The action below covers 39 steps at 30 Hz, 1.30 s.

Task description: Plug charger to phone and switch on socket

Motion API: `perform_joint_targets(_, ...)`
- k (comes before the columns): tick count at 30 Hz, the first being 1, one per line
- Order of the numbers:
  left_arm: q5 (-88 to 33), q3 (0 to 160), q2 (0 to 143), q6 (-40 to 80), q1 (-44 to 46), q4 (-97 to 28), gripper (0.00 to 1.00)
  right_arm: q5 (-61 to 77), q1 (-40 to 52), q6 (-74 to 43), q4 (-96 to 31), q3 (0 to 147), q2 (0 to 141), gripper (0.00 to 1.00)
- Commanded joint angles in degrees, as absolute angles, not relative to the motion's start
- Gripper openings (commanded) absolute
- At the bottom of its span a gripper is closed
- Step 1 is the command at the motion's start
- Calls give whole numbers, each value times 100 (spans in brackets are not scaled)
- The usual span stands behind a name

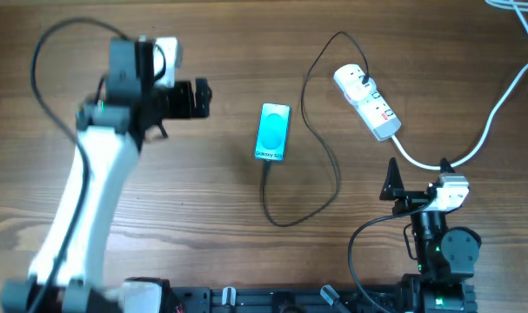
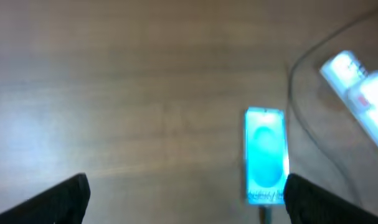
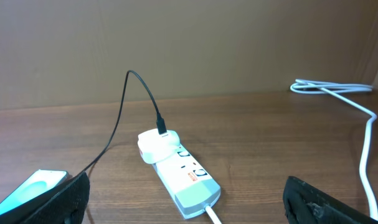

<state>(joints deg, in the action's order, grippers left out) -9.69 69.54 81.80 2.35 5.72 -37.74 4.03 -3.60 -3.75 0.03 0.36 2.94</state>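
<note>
The phone (image 1: 273, 132) lies screen up, teal, mid-table. The charger, a thin black cable (image 1: 337, 178), runs from a white adapter on the socket (image 1: 368, 103) in a loop to the phone's lower edge, where its tip meets the phone. My left gripper (image 1: 203, 97) is open and empty, raised to the left of the phone. In the left wrist view the phone (image 2: 264, 155) sits ahead of the open fingers (image 2: 189, 205). My right gripper (image 1: 417, 176) is open and empty, below the socket. The right wrist view shows the socket (image 3: 179, 174), the cable (image 3: 123, 118) and the open fingers (image 3: 192, 202).
A thick white cord (image 1: 498, 104) runs from the socket's lower end up to the table's far right corner; it also shows in the right wrist view (image 3: 366, 143). The table (image 1: 203, 191) is brown wood. The arm bases stand along the front edge.
</note>
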Motion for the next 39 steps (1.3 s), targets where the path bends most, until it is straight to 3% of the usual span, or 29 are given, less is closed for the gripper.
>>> perform_joint_targets(1,-825,5092,6851,172,489,-2869,100,456,-388,-316,16,30,242,100)
perform_joint_targets(6,-823,2121,4329,176,454,-130,100,454,-388,-314,16,30,242,100)
perform_joint_targets(8,-773,1468,3568,198,454,390,100,454,-388,-316,16,30,242,100)
perform_joint_targets(18,-158,78,1157,711,410,447,100,454,-388,-314,16,30,242,100)
perform_joint_targets(22,-154,32,554,707,215,-357,100,454,-388,-316,16,30,242,100)
perform_joint_targets(30,-95,32,16,-475,56,-451,100,454,-388,-316,16,30,242,100)
perform_joint_targets(39,572,32,16,-346,-220,-395,100,454,-388,-314,16,30,242,100)
